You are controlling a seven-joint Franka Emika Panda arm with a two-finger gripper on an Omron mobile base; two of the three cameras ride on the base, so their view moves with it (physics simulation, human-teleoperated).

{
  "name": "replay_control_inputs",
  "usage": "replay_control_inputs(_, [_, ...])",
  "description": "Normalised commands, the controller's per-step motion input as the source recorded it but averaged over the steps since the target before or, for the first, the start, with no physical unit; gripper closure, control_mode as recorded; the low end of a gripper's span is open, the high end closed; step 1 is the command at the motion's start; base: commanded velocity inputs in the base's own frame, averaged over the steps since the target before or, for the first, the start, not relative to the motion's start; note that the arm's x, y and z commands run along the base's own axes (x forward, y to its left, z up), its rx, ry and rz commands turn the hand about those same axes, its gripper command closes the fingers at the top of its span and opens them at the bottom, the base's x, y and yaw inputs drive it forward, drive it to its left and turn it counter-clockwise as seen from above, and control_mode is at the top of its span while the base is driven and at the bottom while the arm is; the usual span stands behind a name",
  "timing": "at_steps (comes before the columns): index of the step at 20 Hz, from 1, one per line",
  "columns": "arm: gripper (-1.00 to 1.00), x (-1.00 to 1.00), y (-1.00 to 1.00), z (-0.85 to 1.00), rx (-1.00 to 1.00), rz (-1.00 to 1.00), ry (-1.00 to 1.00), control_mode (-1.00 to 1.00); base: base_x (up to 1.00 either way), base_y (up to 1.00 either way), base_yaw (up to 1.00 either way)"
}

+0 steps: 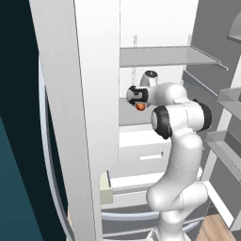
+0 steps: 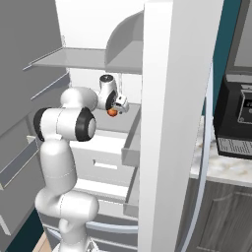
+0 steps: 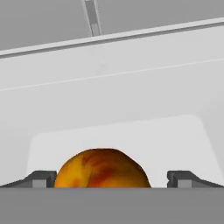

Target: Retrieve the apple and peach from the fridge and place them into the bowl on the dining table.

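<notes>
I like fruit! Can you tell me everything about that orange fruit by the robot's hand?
The peach is round and smooth, orange with yellow patches and reddish-brown streaks. It sits on a grey shelf inside the open fridge, right between the gripper's two open fingertips, which stand apart from its sides. Its lower part is hidden.

We see the fridge (image 1: pixel 94 94) standing open, its shelf (image 1: pixel 164 56) in the upper centre of the left base view. The gripper (image 3: pixel 111 179) reaches in below that shelf. The peach (image 3: pixel 103 168) sits between the fingertips (image 3: pixel 41 178), low centre in the hand view; contact is possibly not made.
</notes>
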Motion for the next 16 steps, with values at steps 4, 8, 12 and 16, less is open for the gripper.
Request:
replay_control_inputs(4, [-1.00, 0.00, 0.00, -0.74, 0.00, 0.00, 0.00, -1.00, 0.00, 0.00, 0.00])
replay_control_inputs(8, [1.00, 0.00, 0.00, -0.79, 0.00, 0.00, 0.00, -1.00, 0.00, 0.00, 0.00])
replay_control_inputs(12, [1.00, -0.30, 0.00, -0.99, 0.00, 0.00, 0.08, -1.00, 0.00, 0.00, 0.00])
replay_control_inputs(16, [1.00, -0.42, 0.00, -1.00, 0.00, 0.00, 0.09, -1.00, 0.00, 0.00, 0.00])
